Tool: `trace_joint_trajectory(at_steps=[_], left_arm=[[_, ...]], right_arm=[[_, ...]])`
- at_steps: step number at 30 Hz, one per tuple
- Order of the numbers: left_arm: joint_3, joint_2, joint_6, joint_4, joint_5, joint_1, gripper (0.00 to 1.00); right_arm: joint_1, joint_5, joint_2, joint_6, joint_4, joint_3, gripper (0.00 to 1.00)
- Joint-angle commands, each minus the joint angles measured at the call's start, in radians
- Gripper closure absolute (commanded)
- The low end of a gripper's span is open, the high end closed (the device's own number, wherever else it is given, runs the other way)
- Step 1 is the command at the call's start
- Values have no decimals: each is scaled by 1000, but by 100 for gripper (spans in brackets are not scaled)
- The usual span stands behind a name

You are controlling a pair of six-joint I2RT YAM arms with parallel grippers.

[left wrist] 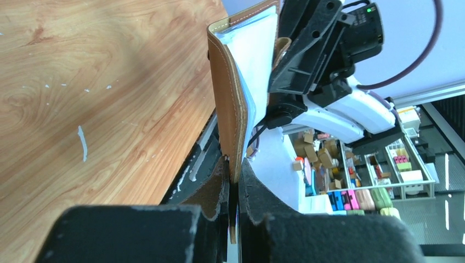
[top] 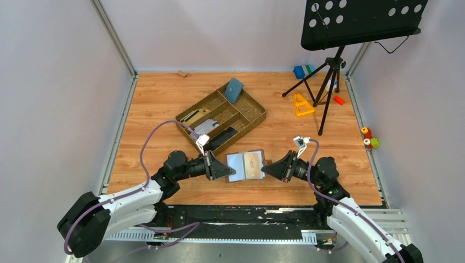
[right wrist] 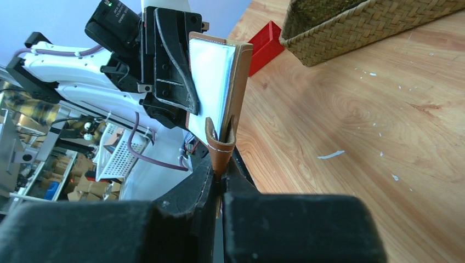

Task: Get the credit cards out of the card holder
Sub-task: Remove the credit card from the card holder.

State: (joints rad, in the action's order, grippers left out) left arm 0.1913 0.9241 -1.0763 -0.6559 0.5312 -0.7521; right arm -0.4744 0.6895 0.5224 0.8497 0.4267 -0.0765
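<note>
The brown card holder (top: 247, 165) is held open and flat between my two grippers, above the wood near the table's front. Its shiny clear sleeves face up; a brownish card shows in the right half. My left gripper (top: 231, 171) is shut on its left cover edge, seen edge-on in the left wrist view (left wrist: 237, 139). My right gripper (top: 265, 171) is shut on its right edge at the small closing tab (right wrist: 220, 148). The white-grey sleeves (right wrist: 211, 82) show in the right wrist view. No card lies loose on the table.
A woven divided tray (top: 253, 116) stands behind, holding a blue-teal pouch (top: 233, 90) and dark flat items. A music stand tripod (top: 329, 82), a yellow triangle (top: 301, 104) and small toys (top: 370, 138) are at the back right. A red block (right wrist: 263, 46) lies near the tray.
</note>
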Motion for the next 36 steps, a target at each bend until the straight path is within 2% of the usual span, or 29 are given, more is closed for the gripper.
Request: trace_joint_trajectory(at_steps=[1, 7, 10, 16, 21, 27, 36], left_arm=[[52, 19, 46, -25, 12, -17, 100], [96, 59, 73, -10, -2, -40, 100], [111, 84, 87, -4, -14, -51, 100], [132, 129, 105, 27, -53, -64, 100], [160, 156, 147, 72, -96, -87, 100], [188, 238, 180, 77, -122, -112, 100], [247, 377, 244, 123, -189, -152, 100]], right_arm=[[1, -35, 3, -152, -213, -126, 99], [-1, 24, 50, -164, -203, -158, 95], [-11, 62, 74, -157, -172, -170, 97], [-24, 40, 81, -179, -221, -196, 100], [-30, 10, 83, -227, -312, -215, 100], [-42, -91, 120, -310, -534, -282, 100], [-55, -199, 222, -354, -628, -291, 99]])
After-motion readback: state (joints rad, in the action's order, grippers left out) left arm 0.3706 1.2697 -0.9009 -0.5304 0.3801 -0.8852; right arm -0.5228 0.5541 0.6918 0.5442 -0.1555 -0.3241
